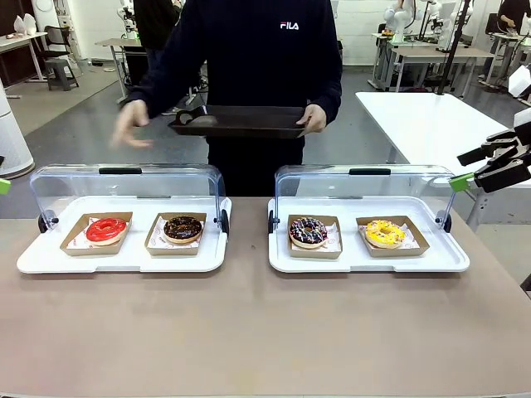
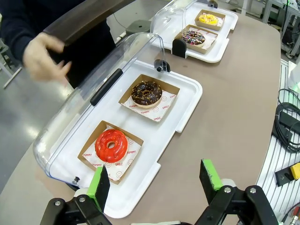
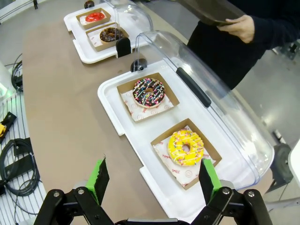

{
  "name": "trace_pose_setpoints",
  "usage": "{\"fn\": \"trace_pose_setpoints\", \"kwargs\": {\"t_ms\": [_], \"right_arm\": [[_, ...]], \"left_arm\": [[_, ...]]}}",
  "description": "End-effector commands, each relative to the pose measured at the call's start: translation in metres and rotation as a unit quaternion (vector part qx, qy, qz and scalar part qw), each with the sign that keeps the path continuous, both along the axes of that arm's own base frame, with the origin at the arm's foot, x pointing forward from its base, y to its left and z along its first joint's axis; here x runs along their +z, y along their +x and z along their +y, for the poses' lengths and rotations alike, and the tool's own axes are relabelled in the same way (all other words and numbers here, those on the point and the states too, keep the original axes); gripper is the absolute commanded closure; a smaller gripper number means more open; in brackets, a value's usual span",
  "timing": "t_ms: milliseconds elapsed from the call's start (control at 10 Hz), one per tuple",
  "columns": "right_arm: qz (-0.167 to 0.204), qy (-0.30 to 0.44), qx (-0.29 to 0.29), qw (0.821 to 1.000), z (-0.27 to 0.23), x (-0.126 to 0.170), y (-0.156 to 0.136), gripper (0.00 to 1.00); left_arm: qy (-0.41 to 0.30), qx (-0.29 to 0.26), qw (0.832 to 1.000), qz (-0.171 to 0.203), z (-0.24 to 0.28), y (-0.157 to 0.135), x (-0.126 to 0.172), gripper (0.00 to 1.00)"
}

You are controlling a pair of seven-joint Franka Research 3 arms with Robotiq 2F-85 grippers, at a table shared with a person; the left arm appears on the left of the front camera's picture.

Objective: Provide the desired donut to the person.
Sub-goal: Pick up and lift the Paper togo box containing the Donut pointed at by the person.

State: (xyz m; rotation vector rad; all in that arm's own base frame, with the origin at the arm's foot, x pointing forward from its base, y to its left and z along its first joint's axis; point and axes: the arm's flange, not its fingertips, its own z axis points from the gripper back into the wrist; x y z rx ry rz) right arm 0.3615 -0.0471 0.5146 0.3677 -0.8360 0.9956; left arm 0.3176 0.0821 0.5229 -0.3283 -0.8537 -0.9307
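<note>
Across the long brown tabletop (image 1: pixel 249 332) you face one person (image 1: pixel 257 58) in a dark navy sweatshirt, standing at the far edge. One of their hands (image 1: pixel 314 116) holds a dark rectangular serving tray (image 1: pixel 241 122) at waist height. The other hand (image 1: pixel 130 124) is raised beside it and blurred.

On the table you have two white plastic display trays, one to the left (image 1: pixel 33 257) and one to the right (image 1: pixel 365 264). Each has a clear domed lid, (image 1: pixel 124 186) and (image 1: pixel 365 186), tipped open toward the person. Each tray holds two brown cardboard boxes, four in all, with one donut apiece.

Left to right, the donuts are:
- a red glazed donut (image 1: pixel 106 230)
- a chocolate donut with pale crumbs (image 1: pixel 182 228)
- a chocolate donut with coloured sprinkles (image 1: pixel 308 231)
- a yellow iced donut (image 1: pixel 385 233)

None of them is on the person's tray.

Your left gripper (image 2: pixel 154 180) hangs above the near rim of the left display tray, closest to the red donut. Its jaws are spread wide and grip nothing. Your right gripper (image 3: pixel 154 178) hangs likewise over the right tray, closest to the yellow donut, also wide apart and empty.

From the wrist cameras you can read "YUMMY" and "SMILE" on the paper liners and see black cables (image 2: pixel 288 126) off the table's end. The front camera gives you the white chest logo, a white table (image 1: pixel 431 124) to the right, and grey workshop floor behind.
</note>
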Motion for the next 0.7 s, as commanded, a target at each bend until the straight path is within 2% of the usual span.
{"fn": "trace_pose_setpoints", "kwargs": {"t_ms": [0, 600], "right_arm": [[-0.003, 0.006, -0.002, 1.000, 0.0015, 0.0001, 0.0021, 0.00], [-0.003, 0.006, -0.002, 1.000, 0.0015, 0.0001, 0.0021, 0.00]], "left_arm": [[-0.004, 0.003, 1.000, -0.002, -0.0004, 0.0015, 0.0004, 0.00], [-0.004, 0.003, 1.000, -0.002, -0.0004, 0.0015, 0.0004, 0.00]]}}
